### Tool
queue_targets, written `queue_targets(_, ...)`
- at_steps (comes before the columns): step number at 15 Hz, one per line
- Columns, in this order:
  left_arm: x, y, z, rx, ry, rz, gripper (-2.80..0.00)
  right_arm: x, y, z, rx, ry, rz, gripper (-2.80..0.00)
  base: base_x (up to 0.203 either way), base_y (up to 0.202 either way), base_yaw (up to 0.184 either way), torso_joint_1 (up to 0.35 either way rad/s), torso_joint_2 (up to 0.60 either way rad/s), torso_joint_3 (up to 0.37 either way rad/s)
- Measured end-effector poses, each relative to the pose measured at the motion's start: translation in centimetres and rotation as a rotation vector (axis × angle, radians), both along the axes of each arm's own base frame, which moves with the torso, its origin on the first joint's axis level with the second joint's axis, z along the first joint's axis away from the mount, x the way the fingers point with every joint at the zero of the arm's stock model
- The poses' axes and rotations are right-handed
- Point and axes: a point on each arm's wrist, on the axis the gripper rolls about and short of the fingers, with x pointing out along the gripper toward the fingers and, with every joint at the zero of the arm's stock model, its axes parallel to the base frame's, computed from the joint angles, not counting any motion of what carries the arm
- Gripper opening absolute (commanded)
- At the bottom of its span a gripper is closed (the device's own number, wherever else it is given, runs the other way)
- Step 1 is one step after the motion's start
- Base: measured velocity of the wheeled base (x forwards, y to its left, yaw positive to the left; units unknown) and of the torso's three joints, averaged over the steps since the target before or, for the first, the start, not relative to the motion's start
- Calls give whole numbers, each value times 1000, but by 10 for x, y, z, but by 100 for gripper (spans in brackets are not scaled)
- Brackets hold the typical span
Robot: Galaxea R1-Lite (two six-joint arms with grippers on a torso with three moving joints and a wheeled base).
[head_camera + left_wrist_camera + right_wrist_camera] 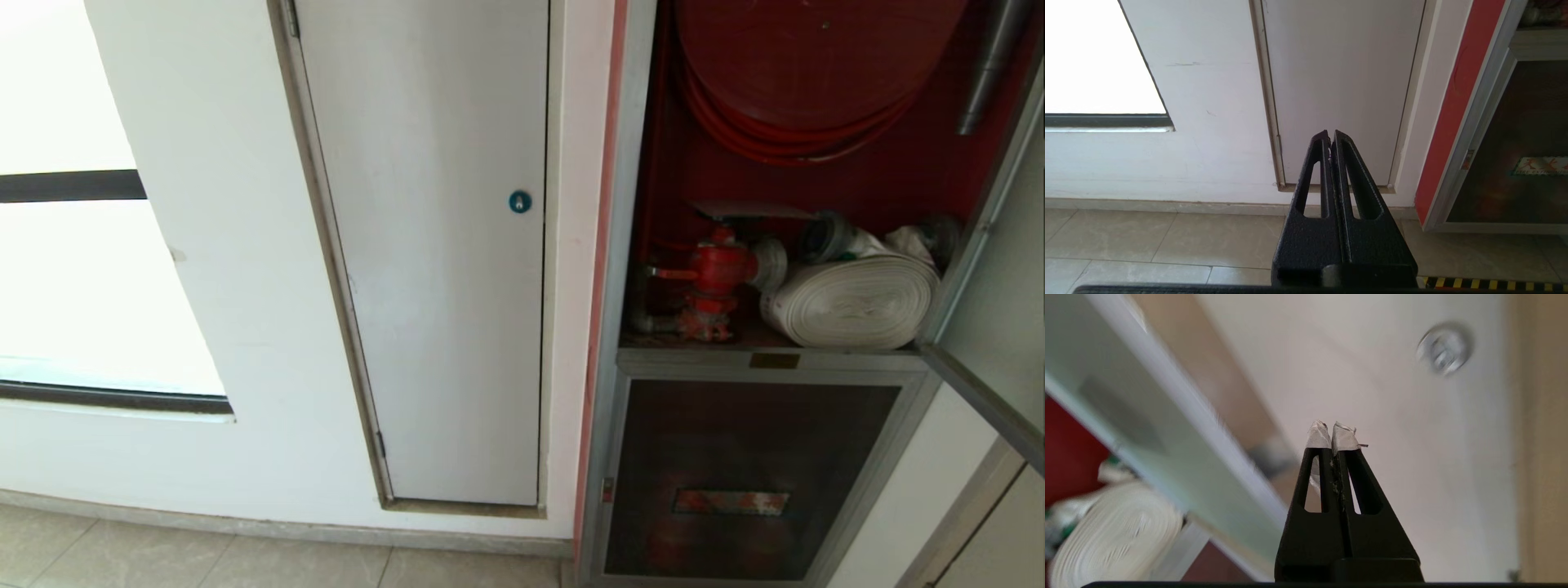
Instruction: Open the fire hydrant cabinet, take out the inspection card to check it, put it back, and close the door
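The fire hydrant cabinet stands open, showing its red hose reel, red valve and white rolled hose. Its door is swung out to the right. A flat greyish piece rests on top of the valve; I cannot tell whether it is the inspection card. Neither arm appears in the head view. My right gripper is shut and empty, its taped tips in front of a second white door beside the door's silver edge. My left gripper is shut and parked low, facing the white door.
A plain white door with a round blue lock fills the wall left of the cabinet. Below the cabinet is a dark lower panel. A bright window lies far left, above the tiled floor. A round silver fitting is the lock on the second white door.
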Motion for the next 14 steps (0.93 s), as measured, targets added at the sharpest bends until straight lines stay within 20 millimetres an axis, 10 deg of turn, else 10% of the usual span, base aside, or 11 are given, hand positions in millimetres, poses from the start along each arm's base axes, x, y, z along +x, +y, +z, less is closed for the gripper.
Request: queue_targets(14, 0, 0, 0, 0, 0, 0, -280, 24, 55, -28, -78, 125, 358, -280, 0, 0, 0, 0, 0, 0)
